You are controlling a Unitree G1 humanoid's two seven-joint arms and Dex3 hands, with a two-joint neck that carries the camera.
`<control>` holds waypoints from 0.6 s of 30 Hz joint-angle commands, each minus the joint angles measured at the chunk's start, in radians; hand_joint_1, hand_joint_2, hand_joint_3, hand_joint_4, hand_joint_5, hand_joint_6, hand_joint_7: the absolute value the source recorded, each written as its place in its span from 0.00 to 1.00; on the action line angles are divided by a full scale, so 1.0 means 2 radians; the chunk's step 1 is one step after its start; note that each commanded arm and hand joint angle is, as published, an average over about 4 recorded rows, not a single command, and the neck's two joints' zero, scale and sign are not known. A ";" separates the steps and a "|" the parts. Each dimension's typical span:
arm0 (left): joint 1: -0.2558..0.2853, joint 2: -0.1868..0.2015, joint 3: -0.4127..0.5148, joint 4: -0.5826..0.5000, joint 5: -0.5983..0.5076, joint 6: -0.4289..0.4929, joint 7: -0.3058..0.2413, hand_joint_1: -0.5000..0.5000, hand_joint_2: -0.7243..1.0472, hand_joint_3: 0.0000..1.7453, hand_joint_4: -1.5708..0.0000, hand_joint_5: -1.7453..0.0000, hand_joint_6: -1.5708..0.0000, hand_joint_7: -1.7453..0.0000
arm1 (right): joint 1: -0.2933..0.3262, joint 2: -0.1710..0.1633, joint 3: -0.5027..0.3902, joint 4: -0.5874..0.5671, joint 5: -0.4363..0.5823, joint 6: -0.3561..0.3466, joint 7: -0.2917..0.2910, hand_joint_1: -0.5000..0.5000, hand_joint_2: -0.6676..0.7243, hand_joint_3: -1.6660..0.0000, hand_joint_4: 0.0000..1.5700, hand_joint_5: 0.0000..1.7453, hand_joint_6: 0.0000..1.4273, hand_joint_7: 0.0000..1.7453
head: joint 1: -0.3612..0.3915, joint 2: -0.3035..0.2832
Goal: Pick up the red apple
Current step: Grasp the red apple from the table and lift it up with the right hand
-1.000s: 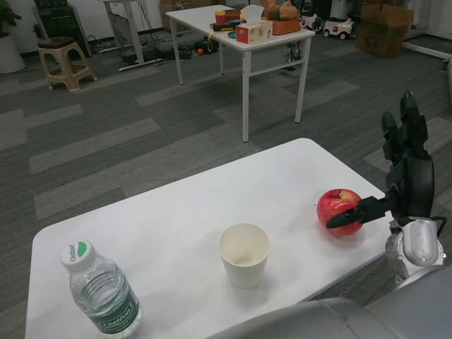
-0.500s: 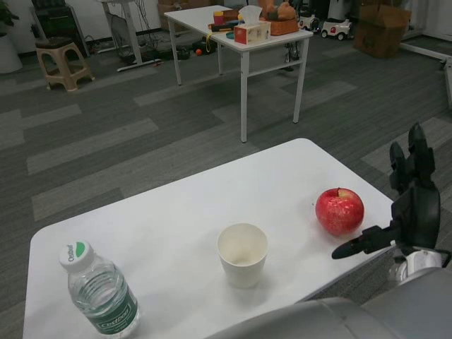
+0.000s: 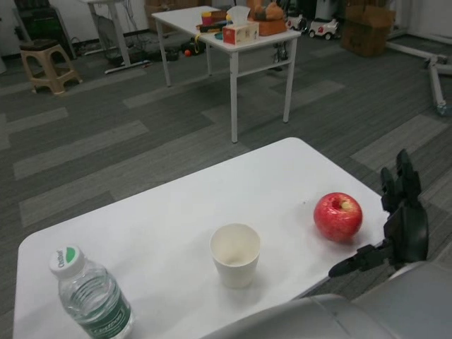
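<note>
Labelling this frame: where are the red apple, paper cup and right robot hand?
red apple (image 3: 337, 217), head view, front skin.
paper cup (image 3: 235, 263), head view, outer wall.
right robot hand (image 3: 403, 229), head view, palm.

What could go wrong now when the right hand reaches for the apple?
1. The apple is round and lies near the table's right edge; a sideways nudge might roll it off.
2. The right hand is open and apart from the apple, partly beyond the edge, so a low approach could strike the tabletop.
3. A push leftward might send the apple into the cup.
</note>
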 commanded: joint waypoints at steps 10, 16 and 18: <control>-0.008 0.006 -0.005 0.007 -0.007 -0.001 -0.004 0.02 1.00 0.00 1.00 1.00 1.00 1.00 | -0.024 -0.003 0.008 0.045 0.009 -0.012 0.019 0.03 0.83 1.00 0.00 0.00 0.00 0.00 | -0.050 0.012; -0.008 0.006 -0.005 0.007 -0.008 -0.001 -0.005 0.04 1.00 0.00 1.00 1.00 1.00 1.00 | -0.038 -0.006 0.016 0.067 0.010 -0.020 0.021 0.00 0.82 1.00 0.00 0.00 0.00 0.00 | -0.058 0.017; -0.008 0.007 -0.006 0.007 -0.008 -0.001 -0.005 0.04 1.00 0.00 1.00 1.00 1.00 1.00 | -0.042 -0.007 0.018 0.072 0.011 -0.021 0.022 0.00 0.82 1.00 0.00 0.00 0.00 0.00 | -0.062 0.019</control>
